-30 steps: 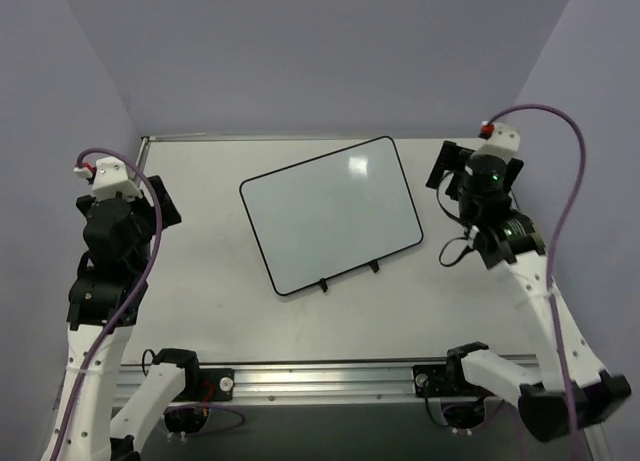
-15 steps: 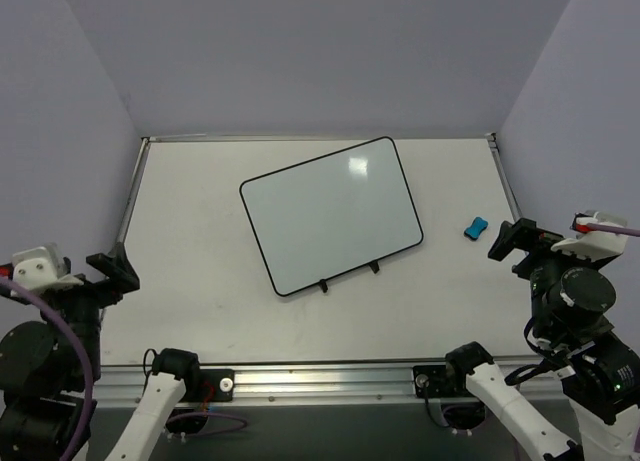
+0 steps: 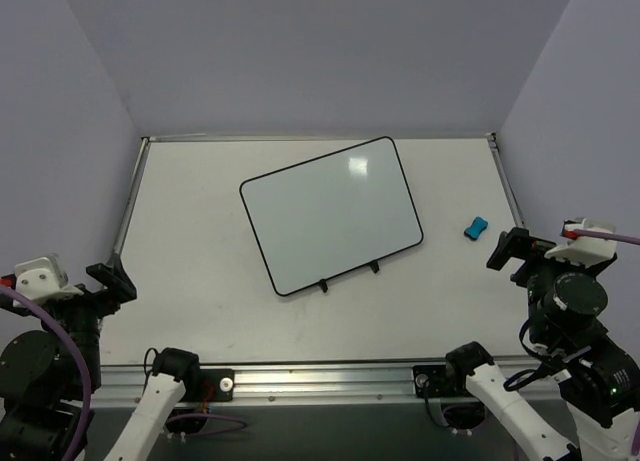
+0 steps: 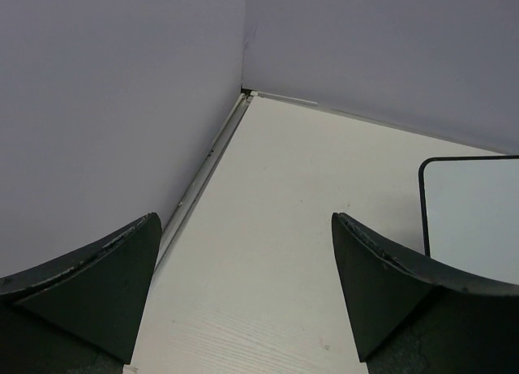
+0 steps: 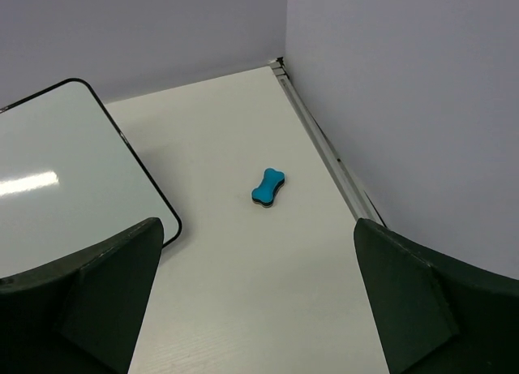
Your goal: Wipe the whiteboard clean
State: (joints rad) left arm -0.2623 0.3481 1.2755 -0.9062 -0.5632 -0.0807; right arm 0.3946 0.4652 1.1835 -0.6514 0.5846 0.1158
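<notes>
The whiteboard (image 3: 330,216) lies tilted in the middle of the table, its white face blank, two black clips on its near edge. Its corner shows in the left wrist view (image 4: 474,216) and its right part in the right wrist view (image 5: 65,179). A small blue eraser (image 3: 475,226) lies on the table right of the board, also in the right wrist view (image 5: 268,187). My left gripper (image 3: 112,279) is open and empty at the near left. My right gripper (image 3: 515,249) is open and empty at the near right, just short of the eraser.
Grey walls close the table on the left, back and right. A metal rail (image 3: 320,378) runs along the near edge with both arm bases on it. A rim strip (image 5: 324,143) borders the right side.
Both arms have pulled back from the table's sides to the near corners, uncovering the blue eraser on the table. In the last half second they barely shifted.
</notes>
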